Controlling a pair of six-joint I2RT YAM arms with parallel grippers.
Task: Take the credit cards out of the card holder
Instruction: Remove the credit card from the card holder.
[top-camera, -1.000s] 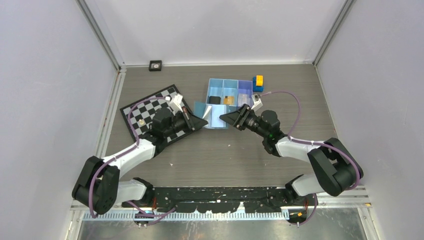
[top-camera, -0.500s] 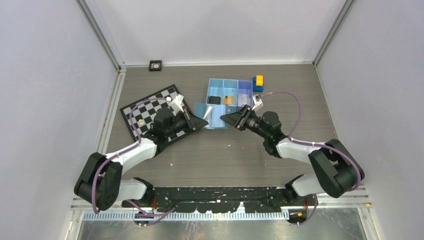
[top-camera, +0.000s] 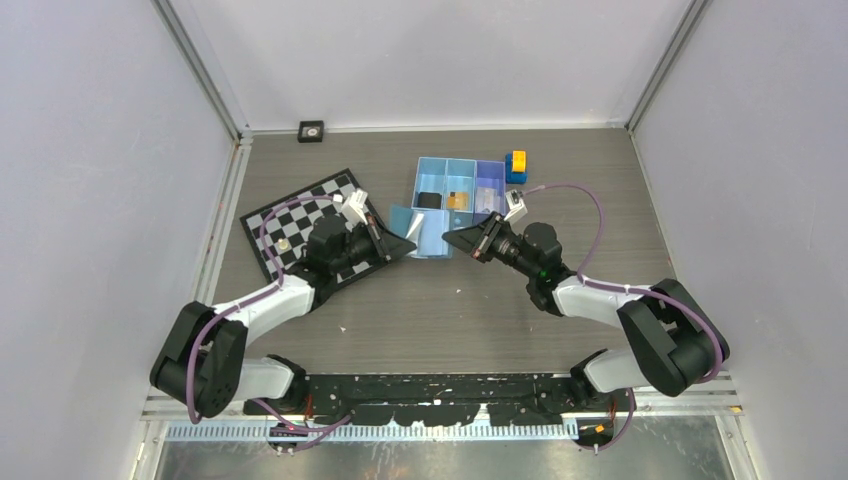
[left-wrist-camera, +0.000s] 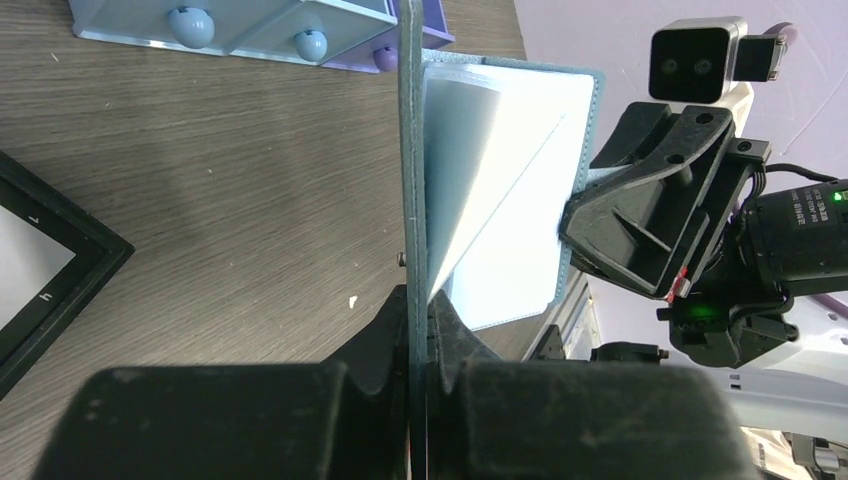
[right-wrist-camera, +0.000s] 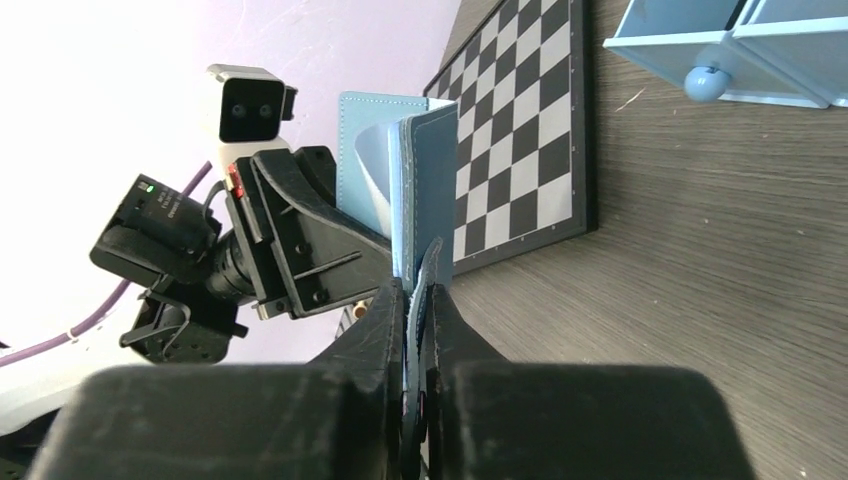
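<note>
The blue card holder (top-camera: 421, 229) hangs open above the table between my two grippers, its pale blue inside showing. My left gripper (top-camera: 408, 243) is shut on its left flap, seen edge-on in the left wrist view (left-wrist-camera: 410, 160). My right gripper (top-camera: 449, 238) is shut on the right flap (right-wrist-camera: 425, 190). A tan-brown card (top-camera: 458, 200) lies in the middle compartment of the blue tray (top-camera: 462, 163). A pale card (top-camera: 488, 197) lies in the tray's right, purple compartment. No card shows in the holder's pockets (left-wrist-camera: 510, 200).
A chessboard (top-camera: 300, 215) lies under my left arm, with a small piece (top-camera: 285, 243) on it. A yellow-and-blue block (top-camera: 516, 165) stands right of the tray. A black item (top-camera: 430, 200) sits in the tray's left compartment. A small black square object (top-camera: 311, 130) sits by the back wall.
My right gripper has stayed about where it was. The left gripper has barely moved.
</note>
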